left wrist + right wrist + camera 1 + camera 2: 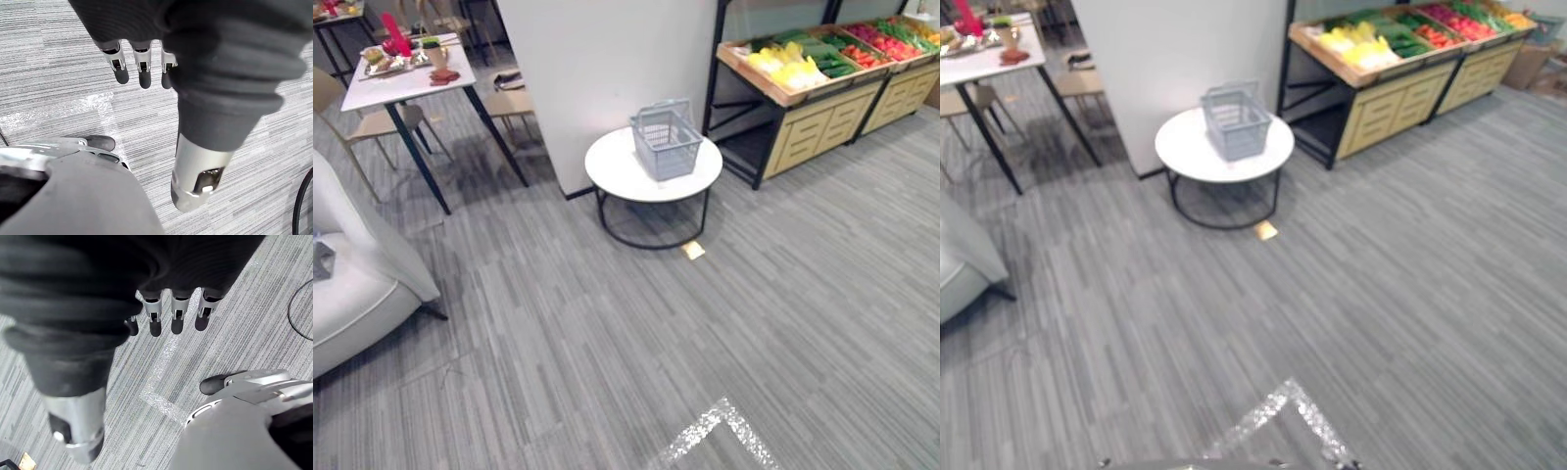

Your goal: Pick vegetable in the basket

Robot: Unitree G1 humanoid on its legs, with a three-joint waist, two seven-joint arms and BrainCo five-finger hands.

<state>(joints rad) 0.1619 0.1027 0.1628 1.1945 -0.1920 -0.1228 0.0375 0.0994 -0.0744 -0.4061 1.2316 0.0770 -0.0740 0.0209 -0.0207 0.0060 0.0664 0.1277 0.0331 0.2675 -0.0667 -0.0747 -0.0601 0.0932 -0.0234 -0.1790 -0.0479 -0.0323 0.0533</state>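
- The grey mesh basket stands upright on a small round white table, over on the table's far right part. Its handle is tipped toward the far side.
- That table stands right up against the corner of a white wall, roughly mid-scene and fairly far off.
- The vegetables are all in the wooden produce stand at the far right, just to the right of the table. Yellow ones are at its left end, green ones next to them and red ones further right. They're apart from the basket, not touching it.
- The left hand hangs over the grey striped floor with its fingers loose and pretty much straight. The thumb is off to one side and there's nothing in it.
- Same deal with the right hand: relaxed straight fingers pointing at the floor, thumb apart, carrying nothing.
- A silvery tape corner is stuck to the floor at the near edge of the scene.
- A small tan scrap lies on the floor just on the near side of the round table.
- Far left there's a white dining table with dishes and something red on it, and beige chairs around it.
- Part of a white armchair shows at the near left.
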